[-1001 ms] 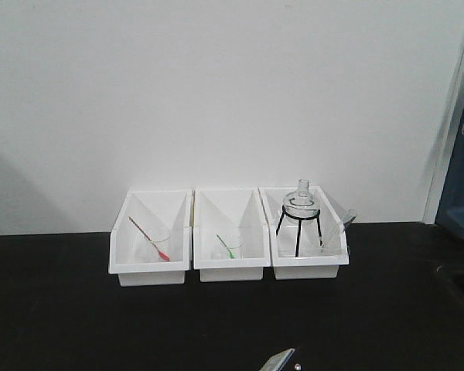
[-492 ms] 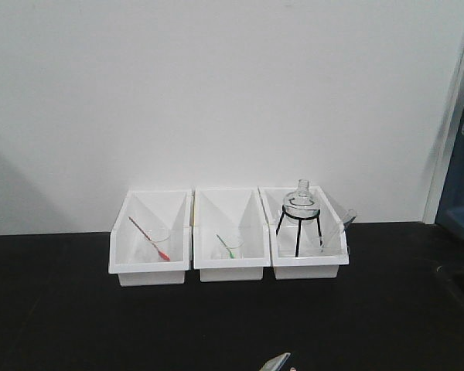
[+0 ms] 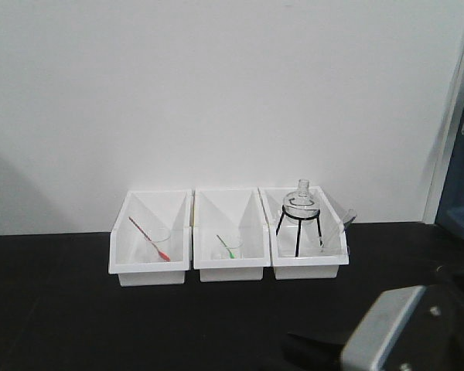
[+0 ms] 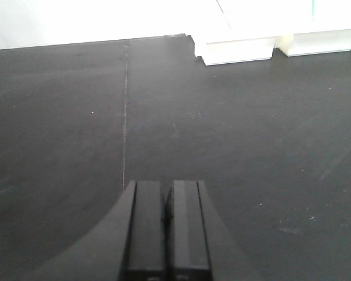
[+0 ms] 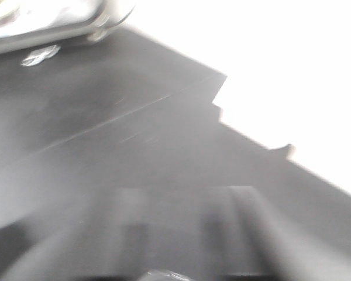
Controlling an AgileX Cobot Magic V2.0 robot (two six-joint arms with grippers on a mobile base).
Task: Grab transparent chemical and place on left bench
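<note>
A small clear beaker with a pale stick, stands in the right-hand white bin, beside a round flask on a black tripod. My right gripper is blurred by motion over the black counter; its fingers look spread apart and hold the transparent chemical. Its arm shows at the bottom right of the front view, well short of the bins. My left gripper is shut and empty, low over the counter left of the bins. The left bench is out of view.
The left white bin holds a beaker with a red stick. The middle bin holds one with a green stick. A white wall backs the black counter. A sink edge lies at the right.
My right arm has come up into the bottom right of the front view; before, only a small grey tip showed at the bottom edge. The bins and beakers have not moved.
</note>
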